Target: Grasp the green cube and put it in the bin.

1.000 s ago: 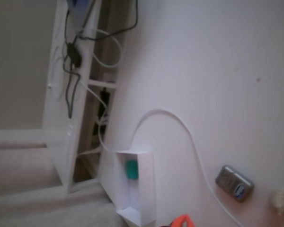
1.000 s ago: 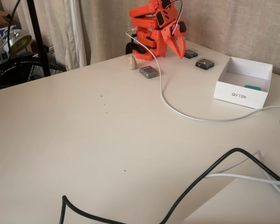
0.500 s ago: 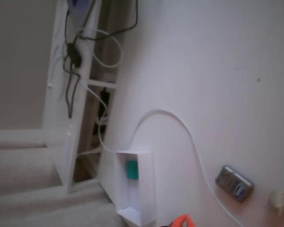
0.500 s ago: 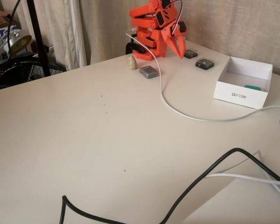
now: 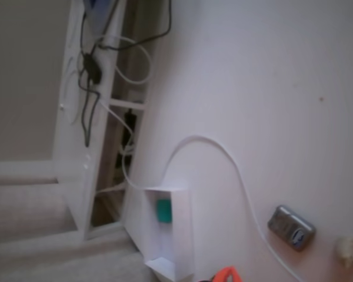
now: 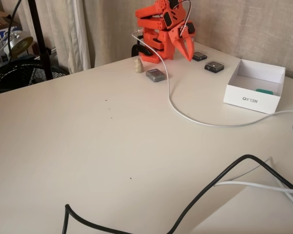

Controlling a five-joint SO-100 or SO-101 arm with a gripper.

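The green cube (image 5: 163,211) (image 6: 264,90) lies inside the bin (image 5: 184,238) (image 6: 251,100), a long white box near the table's edge, resting on its floor. The orange arm is folded up at the back of the table. Its gripper (image 6: 187,57) points down and looks shut with nothing in it, well to the left of the bin in a fixed view. In the other fixed view only an orange tip (image 5: 225,274) of the arm shows at the bottom edge, just right of the bin.
A white cable (image 6: 185,115) curves across the table between arm and bin. A grey oblong device (image 6: 156,74) (image 5: 291,228), a small beige object (image 6: 138,65) and two dark devices (image 6: 214,66) lie near the arm. A black cable (image 6: 210,185) crosses the front. A white slatted frame (image 5: 100,117) stands beside the table.
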